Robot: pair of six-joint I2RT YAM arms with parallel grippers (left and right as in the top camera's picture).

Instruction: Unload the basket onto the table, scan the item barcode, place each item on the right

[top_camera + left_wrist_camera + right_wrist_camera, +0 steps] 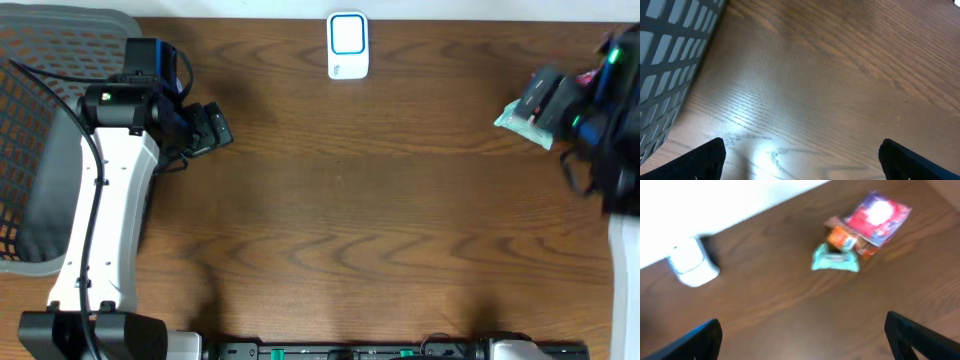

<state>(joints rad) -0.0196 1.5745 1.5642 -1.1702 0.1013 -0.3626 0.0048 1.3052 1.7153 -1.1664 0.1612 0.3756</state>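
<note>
The items lie in a small pile near the table's right end: a teal packet (835, 260), an orange packet (842, 239) and a red and purple packet (878, 216). Only the teal packet (518, 120) and a sliver of the red and purple one show from overhead, by my right gripper (541, 98). My right gripper (805, 341) hangs open above bare wood, short of the pile, holding nothing. The white and blue scanner (347, 46) stands at the back edge, and the right wrist view shows the scanner (692, 262) at its left. My left gripper (207, 128) is open and empty at the far left; its fingers (702, 159) stand wide apart.
A grey mesh basket (45, 110) fills the table's left end, close beside my left arm; its grid wall (670, 60) shows in the left wrist view. A white wall runs behind the back edge.
</note>
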